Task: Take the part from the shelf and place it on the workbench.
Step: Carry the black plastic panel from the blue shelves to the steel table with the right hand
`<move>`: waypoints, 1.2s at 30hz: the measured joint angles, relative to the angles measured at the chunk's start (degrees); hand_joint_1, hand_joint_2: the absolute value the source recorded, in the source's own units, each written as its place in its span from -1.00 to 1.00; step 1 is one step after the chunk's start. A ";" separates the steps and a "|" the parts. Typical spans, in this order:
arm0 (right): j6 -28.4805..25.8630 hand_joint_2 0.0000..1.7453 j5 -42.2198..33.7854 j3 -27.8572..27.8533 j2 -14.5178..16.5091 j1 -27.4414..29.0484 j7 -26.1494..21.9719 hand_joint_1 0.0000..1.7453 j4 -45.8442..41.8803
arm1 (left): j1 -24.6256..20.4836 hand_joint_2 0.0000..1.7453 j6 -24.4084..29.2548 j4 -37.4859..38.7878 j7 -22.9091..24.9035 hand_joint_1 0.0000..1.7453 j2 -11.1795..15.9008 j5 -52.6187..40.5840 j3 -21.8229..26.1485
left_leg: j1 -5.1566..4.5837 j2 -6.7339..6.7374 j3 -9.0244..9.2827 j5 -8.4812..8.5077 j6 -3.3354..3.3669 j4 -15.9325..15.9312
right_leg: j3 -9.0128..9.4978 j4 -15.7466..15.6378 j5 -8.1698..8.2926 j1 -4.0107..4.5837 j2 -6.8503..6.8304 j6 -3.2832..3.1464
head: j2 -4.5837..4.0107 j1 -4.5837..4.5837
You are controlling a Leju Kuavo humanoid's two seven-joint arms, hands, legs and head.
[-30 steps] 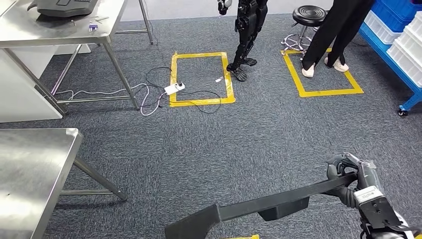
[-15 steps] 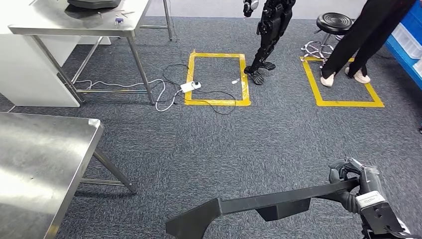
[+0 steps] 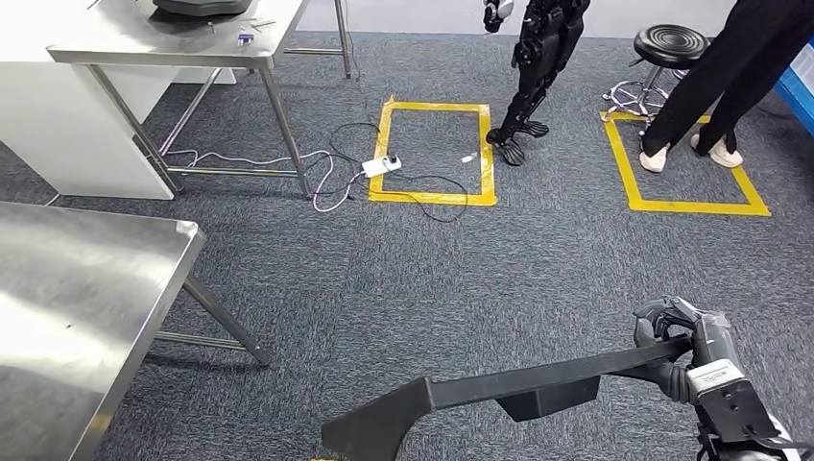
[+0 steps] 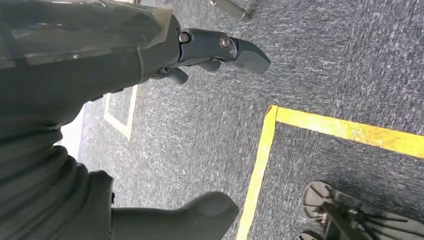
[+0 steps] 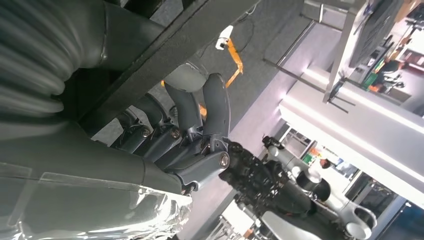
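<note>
The part (image 3: 499, 394), a long black moulded piece with a bent, thicker end, is off the shelf and in the air over the grey carpet, carried low in front of the robot. The right hand (image 3: 677, 341) grips its thin end, fingers wrapped round the bar, as the right wrist view confirms with the dark fingers (image 5: 200, 120) curled against the black strip. The left hand (image 4: 210, 50) hangs over the carpet near a yellow tape line (image 4: 260, 165), its fingers loosely extended and holding nothing. The steel workbench (image 3: 86, 307) stands to the left, well apart from the part, its top bare where it shows. I judge the pickup done and the carry under way; what is left is to close on the workbench, bring the part over its top and set it down. Further off, a person (image 3: 710, 86) stands by a yellow floor square.
</note>
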 joint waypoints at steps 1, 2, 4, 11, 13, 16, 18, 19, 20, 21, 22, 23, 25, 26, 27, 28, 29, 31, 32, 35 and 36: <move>0.02 1.00 -0.11 -0.03 -0.05 0.02 -0.09 1.00 0.05 | -0.04 1.00 -0.04 0.01 0.00 -1.00 0.03 -0.08 0.00 | -0.18 0.63 1.98 1.41 0.30 -3.85 | 0.04 0.03 -0.07 0.20 -0.23 0.06 | 0.00 0.03; 0.02 1.00 -0.20 -0.06 -0.13 0.03 -0.18 1.00 0.11 | -0.08 1.00 -0.07 0.00 -0.01 -1.00 0.05 -0.16 0.00 | -0.42 1.13 3.41 2.29 0.56 -6.68 | 0.05 0.05 -0.14 0.34 -0.44 0.17 | 0.00 0.04; 0.01 1.00 -0.33 -0.10 -0.19 0.14 -0.33 1.00 0.20 | -0.12 1.00 -0.15 0.01 -0.04 -1.00 0.12 -0.28 0.00 | -0.88 1.28 3.99 2.39 0.84 -8.23 | 0.04 -0.01 -0.23 0.47 -0.88 0.58 | 0.00 0.04; -0.15 1.00 -0.66 -0.67 -0.51 1.04 -0.73 1.00 0.49 | -0.07 1.00 -0.48 0.03 0.10 -1.00 0.36 -0.43 0.00 | -0.46 -0.71 4.85 3.81 2.20 -10.29 | -6.65 13.29 -6.13 -0.10 1.62 1.26 | 0.00 0.31; -0.15 1.00 -0.64 -0.71 -0.52 1.08 -0.80 1.00 0.85 | -0.03 1.00 -0.31 0.05 0.38 -1.00 0.33 -0.27 0.01 | -0.45 -1.49 4.84 3.81 2.16 -10.24 | -7.83 15.35 -6.14 -0.48 1.75 2.09 | 0.00 0.30; -0.26 1.00 -0.35 -0.37 -0.73 -0.13 -0.97 1.00 1.71 | -0.02 1.00 0.11 0.06 0.70 -1.00 0.24 -0.11 0.03 | -0.35 -2.59 4.89 3.61 1.65 -9.79 | -2.71 4.97 -1.62 -1.26 2.53 3.90 | 0.00 0.31; -0.63 1.00 -0.02 0.09 -0.86 -1.07 -1.10 1.00 2.33 | -0.04 1.00 0.36 0.08 0.86 -1.00 0.19 -0.08 0.07 | -0.46 -3.11 4.66 3.37 0.95 -9.31 | -0.40 0.40 -0.11 -1.18 3.12 3.59 | 0.00 0.34; -0.86 1.00 0.13 0.35 -0.86 -1.46 -1.15 1.00 2.58 | -0.02 1.00 0.48 0.11 0.92 -1.00 0.14 -0.05 0.10 | -0.52 -3.31 4.51 3.37 0.59 -9.25 | -0.27 0.11 -0.06 -0.92 3.13 3.06 | 0.00 0.36; -1.04 1.00 0.26 0.62 -0.87 -1.76 -1.20 1.00 2.74 | 0.02 1.00 0.58 0.14 0.99 -1.00 0.09 -0.03 0.14 | -0.48 -3.47 4.37 3.42 0.29 -9.23 | -0.23 0.00 0.10 -0.82 2.86 2.51 | 0.00 0.34; -1.16 1.00 0.37 0.91 -0.87 -2.03 -1.23 1.00 2.84 | 0.08 1.00 0.63 0.17 1.05 -1.00 0.04 -0.02 0.17 | -0.36 -3.48 4.23 3.36 0.00 -9.12 | -0.24 -0.03 0.22 -0.92 2.63 2.07 | 0.00 0.31; -1.24 1.00 0.45 1.20 -0.86 -2.22 -1.25 1.00 2.90 | 0.11 1.00 0.68 0.19 1.11 -1.00 0.02 0.01 0.20 | -0.25 -3.15 3.91 2.88 -0.25 -8.50 | -0.22 -0.10 0.32 -1.05 2.40 1.60 | 0.00 0.26; -1.27 1.00 0.51 1.47 -0.85 -2.34 -1.26 1.00 2.92 | 0.09 1.00 0.73 0.19 1.18 -1.00 -0.02 0.03 0.21 | -0.13 -2.60 3.17 1.81 -0.50 -6.92 | -0.17 -0.21 0.39 -1.16 2.13 1.08 | 0.00 0.11; -1.32 1.00 0.63 1.83 -0.79 -2.45 -1.27 1.00 2.93 | 0.02 1.00 0.81 0.20 1.32 -1.00 -0.09 0.13 0.22 | 0.06 -1.33 0.03 -1.74 -0.97 -0.46 | -0.17 -0.25 0.37 -0.94 1.49 0.29 | 0.00 -0.15; -1.33 1.00 0.74 1.96 -0.75 -2.57 -1.25 1.00 2.99 | 0.01 1.00 0.86 0.20 1.40 -1.00 -0.15 0.19 0.24 | 0.14 -1.03 -1.94 -3.38 -1.13 3.40 | -0.20 -0.25 0.33 -0.73 1.12 0.08 | 0.00 -0.25; -1.33 1.00 0.89 2.16 -0.69 -2.82 -1.21 1.00 3.12 | 0.02 1.00 0.93 0.21 1.45 -1.00 -0.20 0.26 0.27 | 0.18 -0.90 -3.46 -4.20 -1.21 6.24 | -0.22 -0.24 0.31 -0.53 0.78 0.00 | 0.00 -0.23; -1.33 1.00 1.05 2.45 -0.64 -3.21 -1.16 1.00 3.32 | 0.03 1.00 1.01 0.21 1.49 -1.00 -0.26 0.33 0.35 | 0.19 -0.84 -4.06 -3.96 -1.19 7.18 | -0.23 -0.23 0.29 -0.39 0.49 -0.04 | 0.00 -0.24; -1.33 1.00 1.24 2.80 -0.60 -3.75 -1.10 1.00 3.57 | 0.04 1.00 1.10 0.21 1.52 -1.00 -0.31 0.40 0.46 | 0.17 -0.76 -3.48 -2.69 -1.05 5.87 | -0.19 -0.23 0.27 -0.28 0.24 -0.06 | 0.00 -0.24; -1.32 1.00 1.63 3.60 -0.54 -5.12 -1.02 1.00 4.22 | -0.02 1.00 1.30 0.21 1.55 -1.00 -0.40 0.60 0.77 | -0.03 0.31 0.34 0.98 -0.42 -1.66 | -0.03 -0.23 0.23 -0.12 -0.15 -0.06 | 0.00 -0.25; -1.32 1.00 1.82 4.01 -0.52 -5.87 -0.99 1.00 4.62 | -0.11 1.00 1.40 0.21 1.56 -1.00 -0.45 0.70 0.90 | -0.24 0.95 2.16 2.26 -0.08 -5.21 | 0.02 -0.23 0.18 0.08 -0.32 0.04 | 0.00 -0.22; -1.33 1.00 2.12 5.14 -0.48 -7.58 -0.92 1.00 5.86 | -0.27 1.00 1.71 0.21 1.58 -1.00 -0.61 0.82 1.14 | -0.91 1.30 3.74 3.07 0.62 -8.71 | 0.07 -0.33 0.09 0.31 -0.98 0.58 | 0.00 -0.21; -1.33 1.00 2.15 5.47 -0.50 -7.93 -0.89 1.00 6.16 | -0.26 1.00 1.79 0.21 1.60 -1.00 -0.65 0.85 1.20 | -0.86 0.98 3.88 3.30 0.93 -9.05 | 0.07 -0.34 0.04 0.34 -1.21 0.84 | 0.00 -0.22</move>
